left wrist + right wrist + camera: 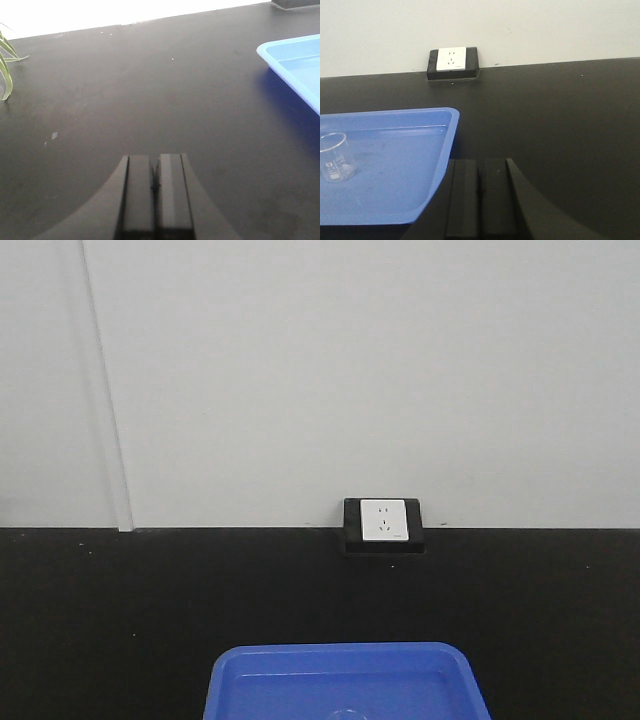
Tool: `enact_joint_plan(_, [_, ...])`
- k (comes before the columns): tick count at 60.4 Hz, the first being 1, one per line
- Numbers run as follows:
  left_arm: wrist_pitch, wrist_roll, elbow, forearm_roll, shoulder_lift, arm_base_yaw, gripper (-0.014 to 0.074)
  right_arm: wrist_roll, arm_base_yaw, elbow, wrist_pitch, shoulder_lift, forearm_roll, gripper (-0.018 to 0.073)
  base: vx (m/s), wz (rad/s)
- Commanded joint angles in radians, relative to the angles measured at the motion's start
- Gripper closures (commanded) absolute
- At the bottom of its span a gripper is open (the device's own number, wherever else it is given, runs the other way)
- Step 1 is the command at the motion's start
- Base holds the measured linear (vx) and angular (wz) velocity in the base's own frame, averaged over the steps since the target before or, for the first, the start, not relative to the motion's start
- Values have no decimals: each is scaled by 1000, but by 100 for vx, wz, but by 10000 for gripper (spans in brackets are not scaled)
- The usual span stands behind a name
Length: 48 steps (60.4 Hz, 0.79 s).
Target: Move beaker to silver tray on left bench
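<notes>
Inside the blue tray (pixel 405 165) stands the beaker (pixel 335 156), upright. Both left end effector (pixel 156 162) and right end effector (pixel 480 164) are closed, empty; the right should open wide, approach level, clamp gently.

No legible text. White print on beaker (pixel 335 157) too blurred; mark on wall socket (pixel 384 520) illegible.

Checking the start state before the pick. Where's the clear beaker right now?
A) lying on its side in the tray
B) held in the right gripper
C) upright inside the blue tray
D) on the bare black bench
C: in the right wrist view the beaker stands upright, rim up, on the floor of the blue tray, while the right gripper is shut on nothing.
</notes>
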Motion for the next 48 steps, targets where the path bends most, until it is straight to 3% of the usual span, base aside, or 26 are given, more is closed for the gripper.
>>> enact_joint_plan(1, [-75, -2, 20, -3, -7, -7, 595, -8, -5, 5, -80, -1, -8, 571, 0, 0])
enact_joint_plan(16, [-75, -2, 20, -3, -7, -7, 595, -4, -5, 5, -131, -1, -7, 571, 0, 0])
enact_joint_plan(27, [-75, -2, 20, -3, -7, -7, 595, -11, -5, -32, -326, 3, -43, 571, 0, 0])
enact_joint_plan(34, [-75, -2, 20, -3, -7, -7, 595, -31, -5, -147, -342, 60, -50, 571, 0, 0])
enact_joint_plan(48, [-75, -2, 20, -3, -7, -7, 595, -129, -5, -426, -386, 431, -62, 571, 0, 0])
